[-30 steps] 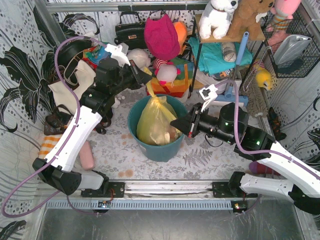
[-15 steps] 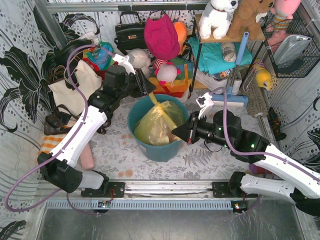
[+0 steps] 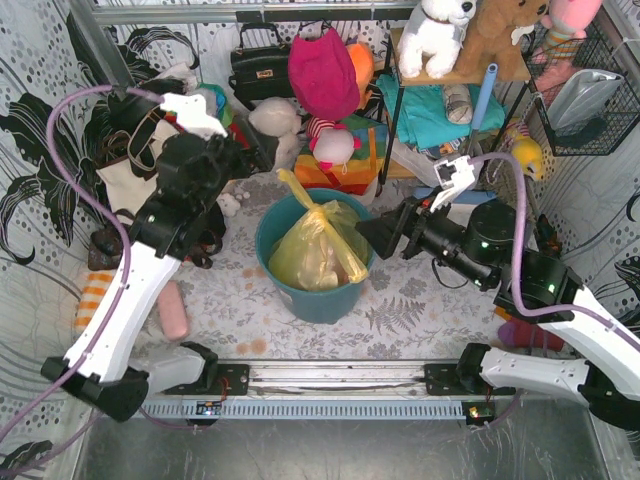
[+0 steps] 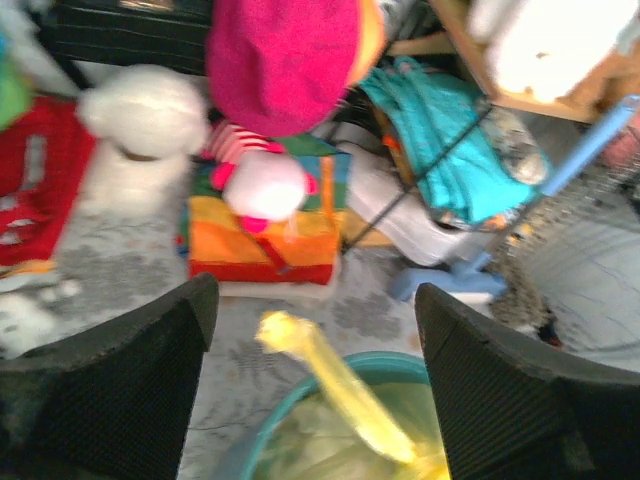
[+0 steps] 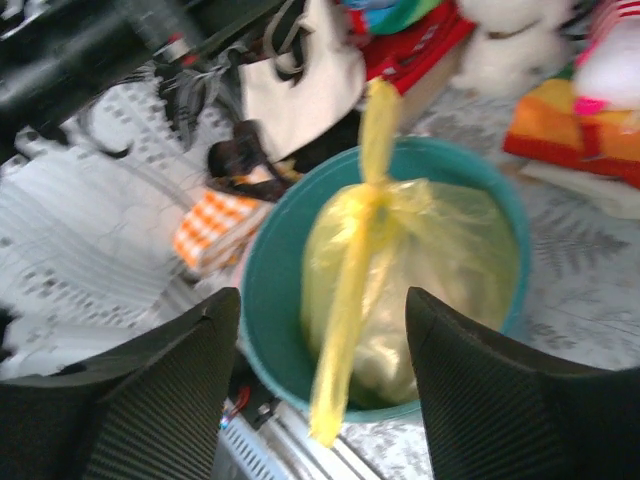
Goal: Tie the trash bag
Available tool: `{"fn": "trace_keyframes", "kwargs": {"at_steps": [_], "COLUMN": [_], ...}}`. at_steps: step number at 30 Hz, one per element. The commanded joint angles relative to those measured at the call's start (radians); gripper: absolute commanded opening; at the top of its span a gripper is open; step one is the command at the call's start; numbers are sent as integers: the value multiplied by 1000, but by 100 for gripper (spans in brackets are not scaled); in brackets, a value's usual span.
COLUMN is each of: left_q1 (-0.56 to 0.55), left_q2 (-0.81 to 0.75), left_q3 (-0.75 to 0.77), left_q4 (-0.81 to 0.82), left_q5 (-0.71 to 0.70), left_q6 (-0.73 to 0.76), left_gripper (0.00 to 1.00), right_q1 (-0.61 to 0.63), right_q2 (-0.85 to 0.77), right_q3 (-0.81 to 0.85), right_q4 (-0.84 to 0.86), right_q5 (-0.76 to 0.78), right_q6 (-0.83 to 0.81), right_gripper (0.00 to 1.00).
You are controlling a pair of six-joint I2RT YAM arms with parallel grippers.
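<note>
I see my left arm's black two-finger gripper (image 4: 315, 300) with its jaws spread wide, the white arm raised and bent. My right arm's black gripper (image 5: 320, 300) points leftward, jaws likewise parted.

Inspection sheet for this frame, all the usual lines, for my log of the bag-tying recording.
Surface: floral table cloth, a few brownish spots.
Job's things: trash bag sits in teal bin; neck gathered in what looks like a knot, two tails loose.
Clutter: tote bag, black handbag, plush toys behind the bin.
Grippers: left gripper open, right gripper open, neither holding anything.
Cables: purple cable loops off each arm, clear of the bag.
Surroundings: patterned curtains, shelf, wire basket.
</note>
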Motion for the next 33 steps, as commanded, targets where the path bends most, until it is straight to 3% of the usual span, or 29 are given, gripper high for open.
{"fn": "trace_keyframes", "kwargs": {"at_steps": [1, 4, 8, 14, 20, 24, 28, 31, 33], "left_q1": [6, 6, 5, 44, 90, 100, 122, 128, 129], "left_q2": [-106, -171, -243, -289, -254, -192, -65, 72, 108], "left_q3": [-133, -243, -439, -737, -966, -1088, -1182, -1227, -1205], "left_q4": [99, 150, 258, 483, 671, 828, 1032, 1211, 1235], "left_q5": [-271, -369, -484, -673, -759, -792, -773, -787, -754], "left_q6": [98, 112, 136, 120, 128, 177, 254, 306, 308], "left_gripper": [96, 98, 98, 98, 98, 98, 98, 98, 98], "right_q1": [3, 2, -65, -413, -656, -759, -817, -844, -858], "right_q2": [54, 97, 148, 134, 129, 112, 134, 234, 324], "right_q3": [12, -24, -79, -270, -530, -769, -1016, -1092, -1099], "right_q4": [-51, -14, 57, 199, 335, 560, 917, 1100, 1197], "right_q5": [263, 400, 483, 289, 308, 371, 400, 448, 475], "right_q6": [-136, -181, -234, -197, -296, -427, -568, -606, -622], "right_gripper": [73, 100, 97, 97, 97, 97, 97, 97, 97]}}
